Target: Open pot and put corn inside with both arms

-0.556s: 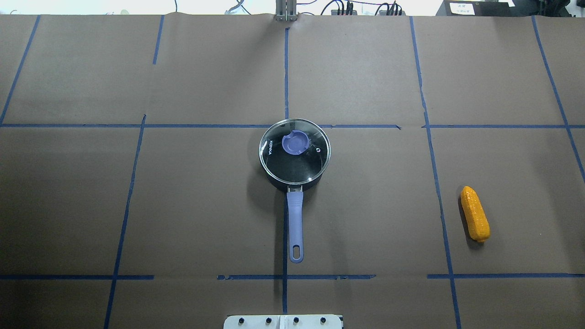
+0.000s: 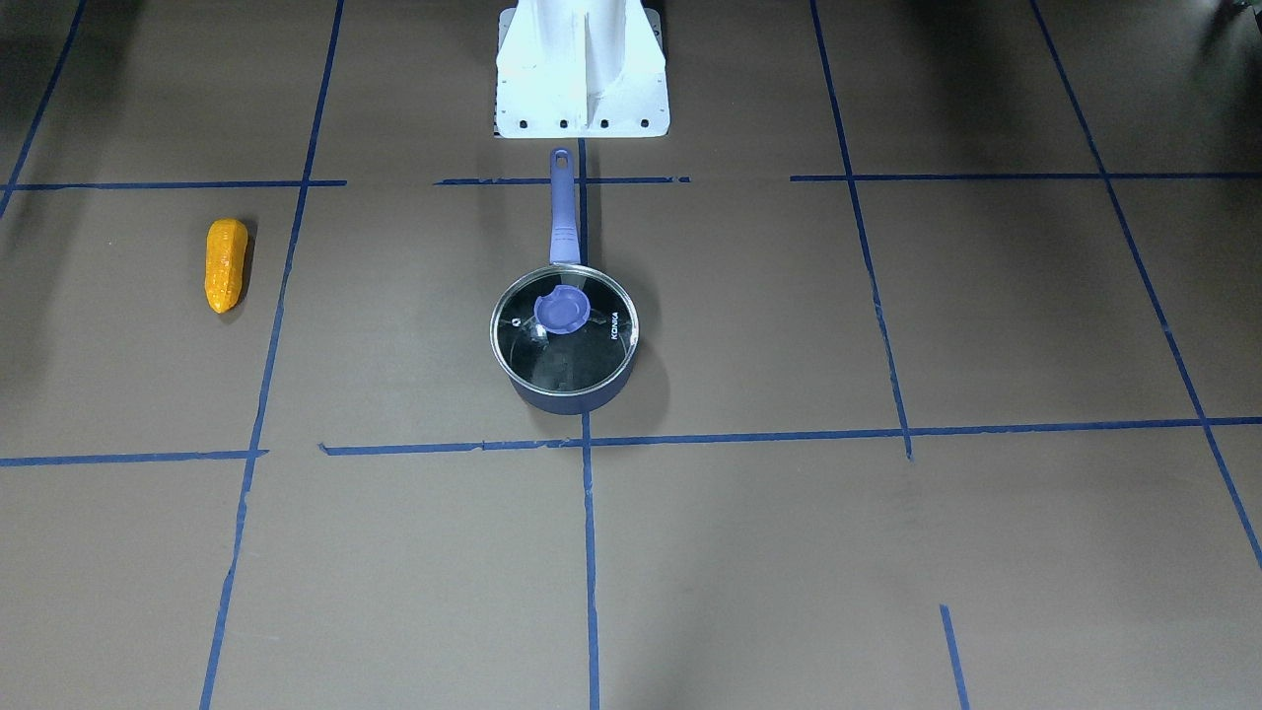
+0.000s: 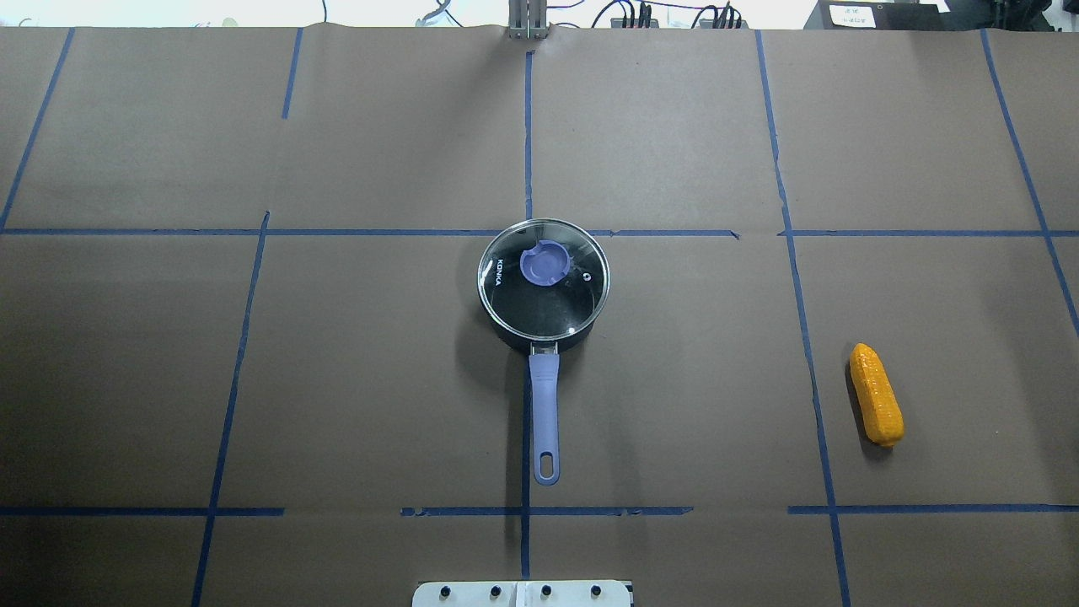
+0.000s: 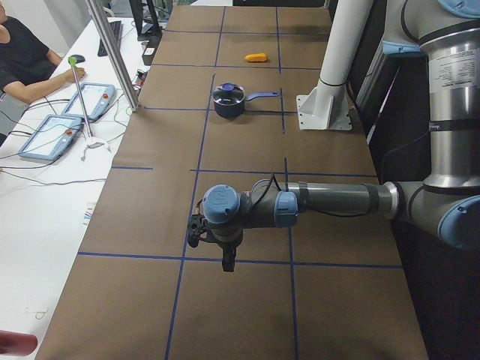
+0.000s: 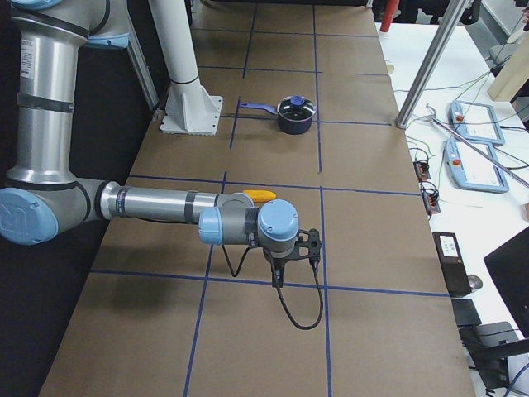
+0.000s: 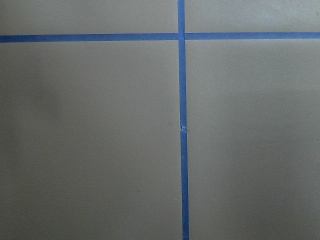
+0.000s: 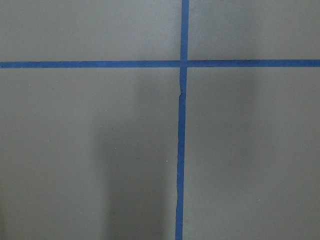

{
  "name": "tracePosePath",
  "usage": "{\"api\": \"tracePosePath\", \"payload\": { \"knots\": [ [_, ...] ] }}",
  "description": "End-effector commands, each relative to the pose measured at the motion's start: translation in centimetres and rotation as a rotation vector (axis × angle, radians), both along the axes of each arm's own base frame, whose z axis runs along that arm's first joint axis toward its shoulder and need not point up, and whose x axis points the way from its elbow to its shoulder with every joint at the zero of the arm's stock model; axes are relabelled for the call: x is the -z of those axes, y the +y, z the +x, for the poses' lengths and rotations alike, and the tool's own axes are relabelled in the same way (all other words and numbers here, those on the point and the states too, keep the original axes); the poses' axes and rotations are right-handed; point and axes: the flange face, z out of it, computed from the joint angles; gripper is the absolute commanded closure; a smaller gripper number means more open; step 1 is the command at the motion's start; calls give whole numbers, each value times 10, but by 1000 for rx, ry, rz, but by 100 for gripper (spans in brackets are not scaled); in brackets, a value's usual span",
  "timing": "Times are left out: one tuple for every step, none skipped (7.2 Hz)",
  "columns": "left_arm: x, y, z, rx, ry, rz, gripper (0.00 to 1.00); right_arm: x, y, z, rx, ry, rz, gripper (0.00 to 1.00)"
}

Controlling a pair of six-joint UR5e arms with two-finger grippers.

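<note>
The navy pot (image 3: 516, 341) stands mid-table with its round glass lid (image 3: 544, 291) shut on it, and its periwinkle handle (image 3: 545, 405) points toward the robot base. It also shows in the front view (image 2: 567, 400). The orange corn (image 3: 876, 394) lies on the paper far to the right, apart from the pot, and shows at the left of the front view (image 2: 226, 264). The left gripper (image 4: 227, 261) hangs over the table's left end, far from the pot. The right gripper (image 5: 277, 271) hangs over the right end, past the corn (image 5: 259, 196). I cannot tell whether either is open or shut.
Brown paper with blue tape lines (image 3: 527, 126) covers the table. The white pedestal (image 2: 582, 69) stands behind the pot handle. An operator (image 4: 22, 60) sits at a side desk with tablets (image 4: 56, 135). Metal posts (image 5: 430, 62) stand at the far edge.
</note>
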Motion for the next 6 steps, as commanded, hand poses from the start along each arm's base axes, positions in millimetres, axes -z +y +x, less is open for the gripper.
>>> {"api": "tracePosePath", "payload": {
  "knots": [
    [1, 0, 0, -1, 1, 7, 0, 0, 1, 0, -2, 0, -3, 0],
    [2, -1, 0, -1, 1, 12, 0, 0, 1, 0, -2, 0, 0, 0],
    [8, -2, 0, -1, 1, 27, 0, 1, 0, 0, -2, 0, 2, 0],
    [31, -5, 1, -1, 1, 65, 0, 2, -1, 0, -5, 0, 2, 0],
    [59, -8, 6, -5, -1, 109, 0, 5, -3, 0, -6, 0, 6, 0],
    [97, -12, 32, -15, -2, 129, 0, 6, -4, 0, -5, 0, 10, 0]
  ]
}}
